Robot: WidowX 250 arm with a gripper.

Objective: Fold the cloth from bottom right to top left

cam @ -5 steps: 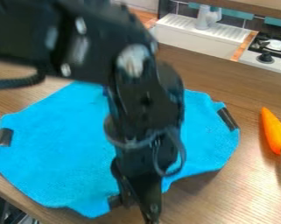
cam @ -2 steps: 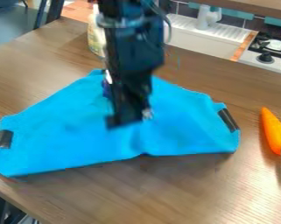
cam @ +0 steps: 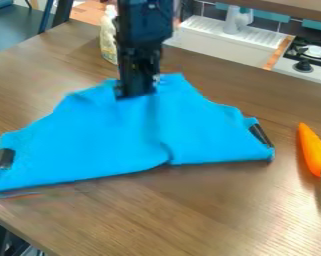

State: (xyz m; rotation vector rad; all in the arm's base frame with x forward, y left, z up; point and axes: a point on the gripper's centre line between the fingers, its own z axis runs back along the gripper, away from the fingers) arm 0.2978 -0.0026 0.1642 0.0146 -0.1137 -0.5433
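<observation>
Apparently the fold is nearly made: left of the carrot [cam: 313,149], the cloth [cam: 99,135] lies doubled on the surface [cam: 189,212], my end effector [cam: 136,93] clamped on its far side, leaving settling and release.

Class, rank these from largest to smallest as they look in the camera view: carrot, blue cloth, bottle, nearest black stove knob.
1. Blue cloth, even folded
2. Carrot, green top included
3. Bottle, judging by its visible part beside the arm
4. Stove knob
</observation>
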